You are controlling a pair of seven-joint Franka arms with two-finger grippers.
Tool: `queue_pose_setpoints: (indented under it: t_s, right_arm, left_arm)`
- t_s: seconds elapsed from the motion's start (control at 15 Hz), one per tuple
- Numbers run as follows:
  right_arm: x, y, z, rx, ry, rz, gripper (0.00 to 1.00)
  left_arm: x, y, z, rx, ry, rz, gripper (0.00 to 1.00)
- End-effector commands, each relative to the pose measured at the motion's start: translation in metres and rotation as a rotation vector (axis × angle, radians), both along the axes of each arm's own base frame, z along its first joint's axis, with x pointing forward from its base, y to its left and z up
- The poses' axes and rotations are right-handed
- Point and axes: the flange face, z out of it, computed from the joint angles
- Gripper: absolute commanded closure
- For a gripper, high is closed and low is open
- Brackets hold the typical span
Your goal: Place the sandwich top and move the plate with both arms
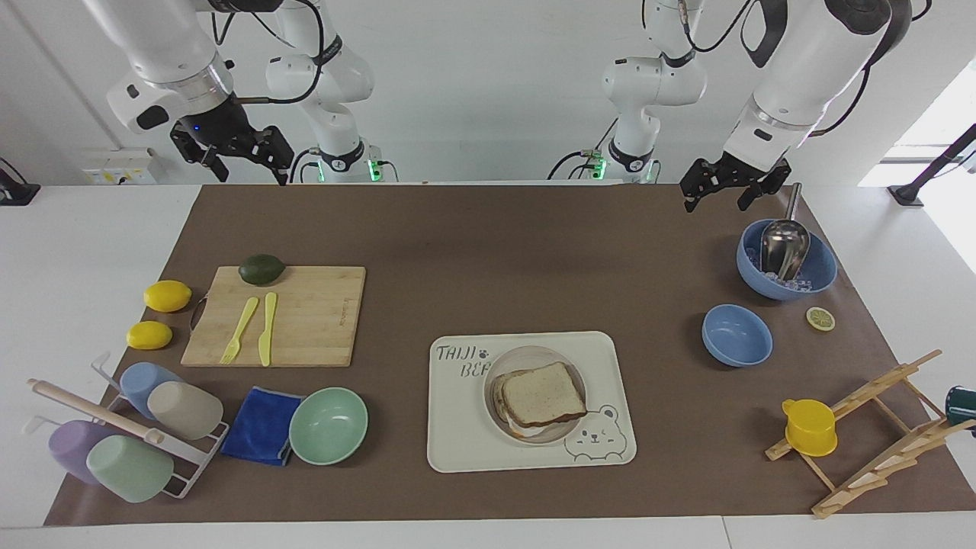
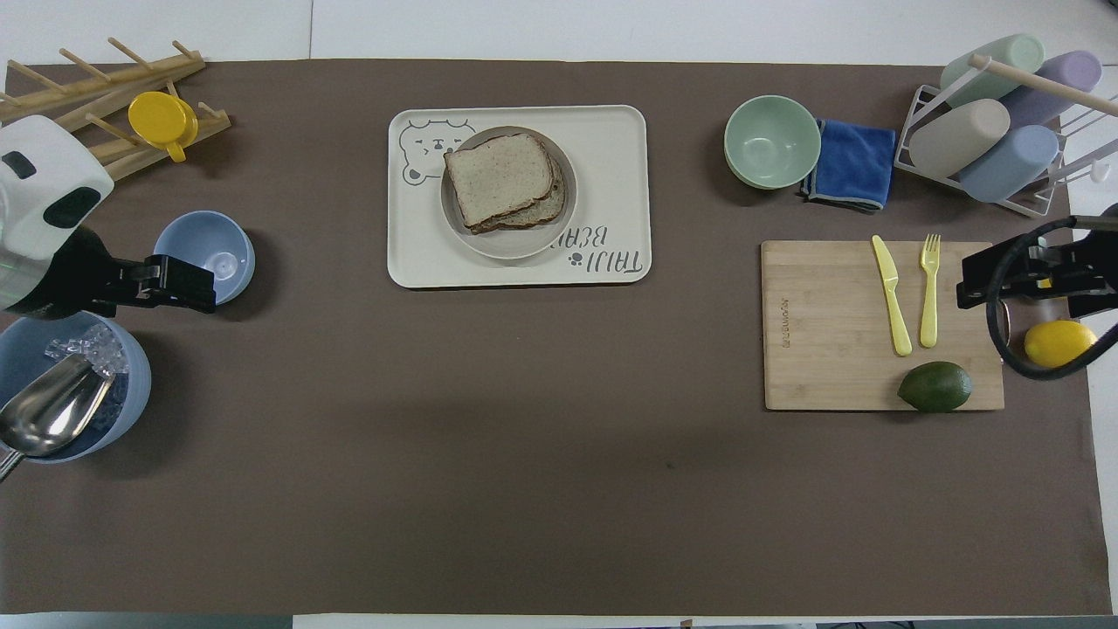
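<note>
Facing view
Landmark: the bear-printed tray (image 1: 457, 427), mid-desk, well away from the robots.
Plate: the plate (image 1: 499, 366) sits on the tray.
Sandwich top: the sandwich top (image 1: 543, 395) already lies on the lower slice on the plate, skewed a little so the layer beneath peeks out.
Left gripper: the left gripper (image 1: 713, 195) hangs in the air over the brown mat (image 1: 496, 252), well apart from the tray, toward the left arm's end; fingers spread wide, holding nothing.
Right gripper: the right gripper (image 1: 245, 162) hangs high at the mat's edge nearest the robots, toward the right arm's end, well apart from the tray; fingers look spread and empty, though the slant makes that less sure.

Overhead view
Plate: the plate (image 2: 559, 227) is on the tray (image 2: 611, 157), bread stacked on it.
Step in hand: the topping looks done; moving the plate is not yet begun.
Next move: both grippers must travel in to the tray and take the plate's rim from two ends, lifting level so the bread stays stacked.
</note>
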Motion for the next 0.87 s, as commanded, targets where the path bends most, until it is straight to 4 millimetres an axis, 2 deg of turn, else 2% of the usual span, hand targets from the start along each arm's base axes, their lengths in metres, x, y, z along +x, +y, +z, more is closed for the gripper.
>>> queue_pose_setpoints:
  t_s: [0.0,0.4,0.8]
  right_arm:
    - [-0.0032,-0.0001,0.0020,0.020,-0.016,0.018,0.00]
    - [-0.0031,-0.0003,0.0021,0.019,-0.017,0.018,0.00]
    - [-0.0031,-0.0001,0.0021,0.020,-0.017,0.018,0.00]
  left_arm:
    - [0.0058,-0.0010,0.0099,0.014,0.009,-0.014,0.00]
    - [0.0047,-0.0020,0.0164,0.006,-0.022,-0.016,0.00]
    - [0.0060,0.0076,0.0192,-0.001,-0.041,0.009,0.00]
